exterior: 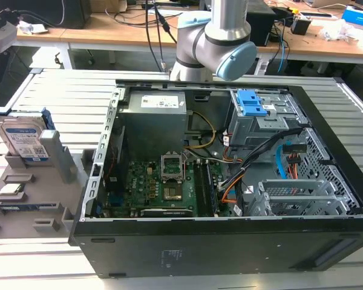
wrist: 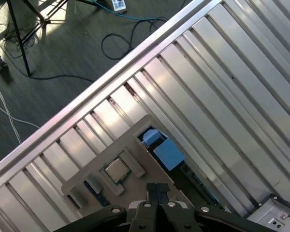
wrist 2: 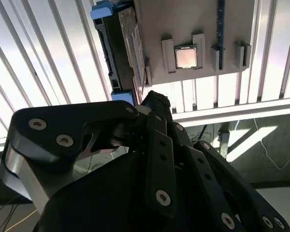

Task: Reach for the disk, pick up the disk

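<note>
Closest to your wrist cameras is the gripper [wrist: 157,189], made of matte black linkage bars studded with round silver screws. Its two fingers are pressed together with nothing between them. It hangs above the holder [wrist: 128,142], apart from everything on it.

The holder is a flat grey plastic plate with raised slots, and a square, metal-topped chip [wrist: 117,170] lies in one of them. Near the chip you have the disk [wrist 2: 130,46], standing on edge. It is a thin silver slab with a white-and-blue label, framed by a blue bracket with blocky ends.

Under the holder runs the table [wrist: 222,96], made of long ribbed aluminium slats that shine in the light. Beyond its edge in the first wrist view lies a dull grey floor [wrist: 63,63].

In the exterior view the black steel case [exterior: 230,248] sits nearest you. It is open on top and shows a green board [exterior: 139,181] and a grey metal cage [exterior: 275,121] with blue latches. You'll find the disk outside the case, at the exterior view's left, upright in the holder with its label towards the camera. The smooth silver and pale-blue arm [exterior: 215,42] rises behind the case.
</note>
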Available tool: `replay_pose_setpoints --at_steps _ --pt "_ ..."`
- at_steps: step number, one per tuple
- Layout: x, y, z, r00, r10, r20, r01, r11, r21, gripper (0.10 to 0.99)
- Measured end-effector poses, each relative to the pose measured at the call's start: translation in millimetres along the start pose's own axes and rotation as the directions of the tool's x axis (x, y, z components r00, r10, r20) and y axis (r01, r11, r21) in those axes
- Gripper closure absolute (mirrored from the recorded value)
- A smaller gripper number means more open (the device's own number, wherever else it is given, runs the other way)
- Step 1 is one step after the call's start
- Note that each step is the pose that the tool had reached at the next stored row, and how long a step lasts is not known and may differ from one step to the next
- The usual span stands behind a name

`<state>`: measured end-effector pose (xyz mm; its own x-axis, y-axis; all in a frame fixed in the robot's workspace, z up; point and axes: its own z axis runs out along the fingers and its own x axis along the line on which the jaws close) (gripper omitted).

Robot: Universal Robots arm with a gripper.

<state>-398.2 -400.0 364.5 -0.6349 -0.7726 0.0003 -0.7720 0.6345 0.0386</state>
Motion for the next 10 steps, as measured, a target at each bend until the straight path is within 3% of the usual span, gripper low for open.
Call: replay_pose_setpoints --at_steps 10 --pt "0.0 0.0 0.0 0.9895 -0.144 -0.0056 0.144 0.9895 0.0 0.98"
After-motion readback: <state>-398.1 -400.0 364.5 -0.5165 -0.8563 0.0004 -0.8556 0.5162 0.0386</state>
